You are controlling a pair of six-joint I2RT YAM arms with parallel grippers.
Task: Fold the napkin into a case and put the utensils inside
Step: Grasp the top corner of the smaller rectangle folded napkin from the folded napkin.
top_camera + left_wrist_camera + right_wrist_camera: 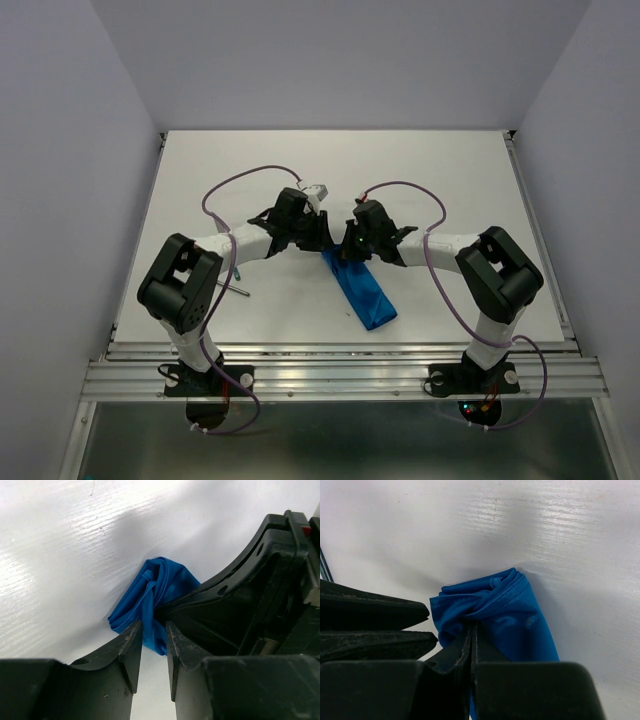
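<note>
The napkin lies folded into a narrow bright blue case, running from the table's middle toward the near right. Its far end is bunched and twisted. My right gripper is shut on a fold of that end. My left gripper faces it from the left, open, with a small gap between its fingertips. The cloth's end sits just past those tips, and I see nothing pinched there. A slim grey metal utensil pokes out beside my left arm, which hides most of it.
The right gripper's black body fills the right of the left wrist view, and the left gripper's fingers sit close on the left of the right wrist view. White tabletop with raised rails at both sides.
</note>
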